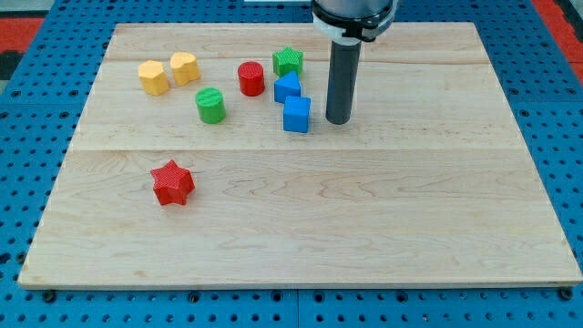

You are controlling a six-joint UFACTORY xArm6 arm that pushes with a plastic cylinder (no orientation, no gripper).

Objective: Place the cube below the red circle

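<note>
Arm housing [354, 16] cut off by the view's top edge; only its lower rim shows, everything above is out of view. Counter [301, 228] near corners in view just above the view's bottom, with the blue pegboard base [537, 100] running off every edge. Upper blue block [287, 87] partly hidden behind the blue cube [296, 115]; its shape is triangular. Green star [288, 61] lower edge covered by that upper blue block. Two yellow blocks [168, 73] touching, shapes too small to call: heart or pentagon unclear. Red patches at the top corners too cropped to identify.
</note>
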